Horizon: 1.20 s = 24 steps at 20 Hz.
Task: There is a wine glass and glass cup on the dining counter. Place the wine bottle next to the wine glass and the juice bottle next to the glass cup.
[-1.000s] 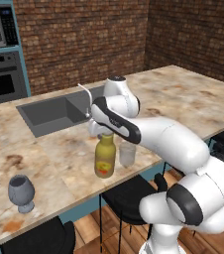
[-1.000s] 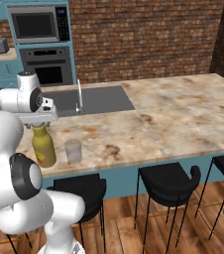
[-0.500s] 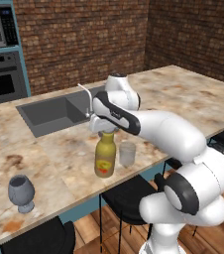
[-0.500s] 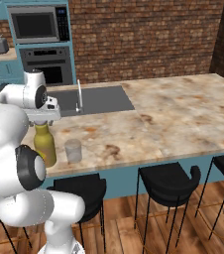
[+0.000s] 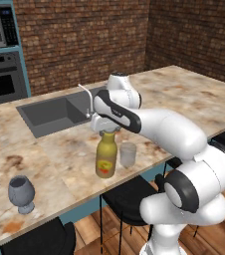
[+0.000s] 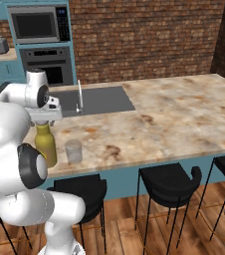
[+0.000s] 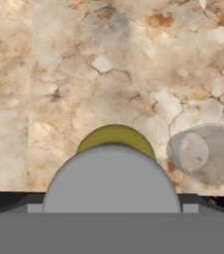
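Note:
The juice bottle (image 5: 106, 157) stands upright on the dining counter (image 5: 184, 94), near its front edge. It also shows in the right base view, juice bottle (image 6: 45, 147). The glass cup (image 5: 128, 154) stands just to its right, a small gap apart. My gripper (image 5: 105, 130) points straight down over the grey cap (image 7: 112, 178). Its fingers sit on either side of the cap and are closed, gripping the bottle. The wine glass (image 5: 21, 193) stands alone at the counter's near left. The wine bottle is out of view.
A grey sink (image 5: 55, 114) with a thin faucet (image 5: 87, 97) is set into the counter behind the bottle. Black bar stools (image 6: 167, 182) line the front edge. A wall oven and a microwave (image 6: 35, 22) stand against the brick wall at the back.
The cup and wine glass have stayed put, but the bottle has shifted slightly right with my hand. My hand has edged slightly upward, and the arm's elbow has lifted.

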Available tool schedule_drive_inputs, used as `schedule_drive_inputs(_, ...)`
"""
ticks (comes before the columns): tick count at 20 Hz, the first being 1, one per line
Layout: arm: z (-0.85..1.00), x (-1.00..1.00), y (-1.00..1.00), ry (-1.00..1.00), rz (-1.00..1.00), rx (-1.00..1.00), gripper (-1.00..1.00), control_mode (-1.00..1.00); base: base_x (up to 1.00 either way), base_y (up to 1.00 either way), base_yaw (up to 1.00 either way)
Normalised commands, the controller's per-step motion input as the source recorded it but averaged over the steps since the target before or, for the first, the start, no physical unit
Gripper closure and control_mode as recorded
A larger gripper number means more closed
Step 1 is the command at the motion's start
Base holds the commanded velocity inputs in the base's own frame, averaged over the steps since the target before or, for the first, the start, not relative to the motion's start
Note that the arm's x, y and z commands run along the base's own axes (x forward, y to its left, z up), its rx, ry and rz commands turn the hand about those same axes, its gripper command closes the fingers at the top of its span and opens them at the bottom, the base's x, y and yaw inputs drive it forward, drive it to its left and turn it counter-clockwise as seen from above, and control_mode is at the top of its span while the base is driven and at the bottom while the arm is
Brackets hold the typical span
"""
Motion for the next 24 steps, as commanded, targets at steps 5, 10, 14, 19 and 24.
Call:
schedule_drive_inputs(5,0.0,0.0,-0.07,0.0,0.0,0.0,1.0,-1.0,0.0,0.0,0.0)
schedule_drive_inputs(10,0.0,0.0,-0.09,0.0,0.0,0.0,1.0,-1.0,0.0,0.0,0.0)
schedule_drive_inputs(14,-0.04,0.02,-0.07,-0.01,0.0,0.0,1.0,-1.0,0.0,0.0,0.0)
schedule_drive_inputs(19,-0.19,0.03,-0.02,-0.01,0.0,0.0,-1.0,-1.0,0.0,0.0,0.0)
schedule_drive_inputs(24,-0.18,0.02,-0.02,0.0,0.0,0.0,-1.0,-1.0,0.0,0.0,0.0)
